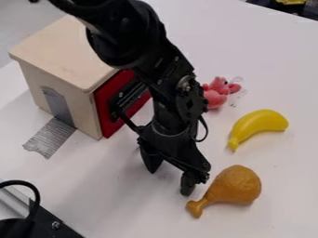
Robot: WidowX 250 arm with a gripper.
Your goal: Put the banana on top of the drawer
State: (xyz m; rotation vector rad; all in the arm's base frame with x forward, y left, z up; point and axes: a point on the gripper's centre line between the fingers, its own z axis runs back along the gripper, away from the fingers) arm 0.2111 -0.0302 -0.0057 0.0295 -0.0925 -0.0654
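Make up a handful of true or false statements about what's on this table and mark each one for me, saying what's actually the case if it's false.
1. The banana lies on the white table. True.
2. The wooden drawer box has a blue front. False: its front is red.
3. Gray tape runs from the side of the drawer box onto the table. True.
4. The gripper has the toy drumstick between its fingers. False: the fingers are apart with nothing between them, and the drumstick lies beside them on the table.
5. The pink toy sits on top of the drawer box. False: it is on the table.
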